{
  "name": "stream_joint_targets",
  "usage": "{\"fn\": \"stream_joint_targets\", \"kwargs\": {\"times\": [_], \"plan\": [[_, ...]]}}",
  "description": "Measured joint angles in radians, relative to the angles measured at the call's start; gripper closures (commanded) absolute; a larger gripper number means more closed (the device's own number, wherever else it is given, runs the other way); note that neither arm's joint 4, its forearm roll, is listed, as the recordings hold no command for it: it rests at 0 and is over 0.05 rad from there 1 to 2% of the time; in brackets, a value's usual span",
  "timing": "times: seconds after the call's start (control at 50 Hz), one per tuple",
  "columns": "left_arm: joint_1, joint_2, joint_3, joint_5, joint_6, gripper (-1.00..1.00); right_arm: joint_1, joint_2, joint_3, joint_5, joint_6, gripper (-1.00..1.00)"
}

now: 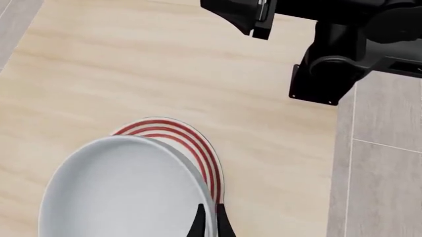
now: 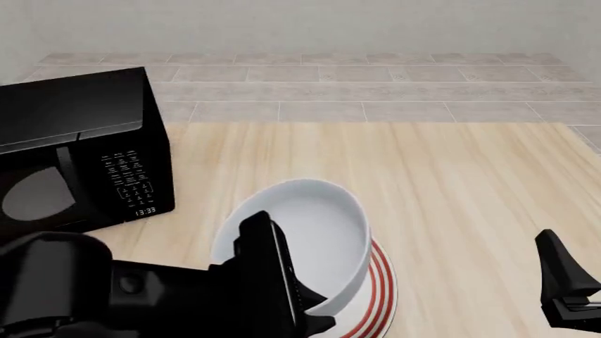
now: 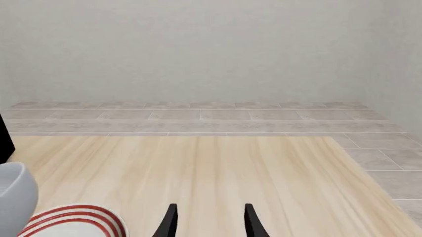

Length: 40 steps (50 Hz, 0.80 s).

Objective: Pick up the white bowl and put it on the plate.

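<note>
gripping white bowl (image 2: 300, 232) above plate (image 2: 381, 292), left gripper (image 1: 209, 222)

Even, bright, flat simulator light, faint soft shadows, no glare, all views sharp, no edge distortion

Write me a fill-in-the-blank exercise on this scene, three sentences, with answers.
1. The left pincer grips the white bowl by its ____.
2. Under the bowl lies the plate with ____ rings.
3. The black appliance on the table's left is a ____.

Missing words: rim; red; microwave
</note>
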State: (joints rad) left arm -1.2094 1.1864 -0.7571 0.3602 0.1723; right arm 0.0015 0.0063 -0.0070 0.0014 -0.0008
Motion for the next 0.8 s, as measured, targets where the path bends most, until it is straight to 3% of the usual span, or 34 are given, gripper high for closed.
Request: {"fn": "stream_joint_targets", "kwargs": {"times": [0.8], "plan": [[0.009,0.096,-0.046,-0.043,0.010,1.00,0.000,0.000,0.000,0.000,0.000,-1.00]]}}
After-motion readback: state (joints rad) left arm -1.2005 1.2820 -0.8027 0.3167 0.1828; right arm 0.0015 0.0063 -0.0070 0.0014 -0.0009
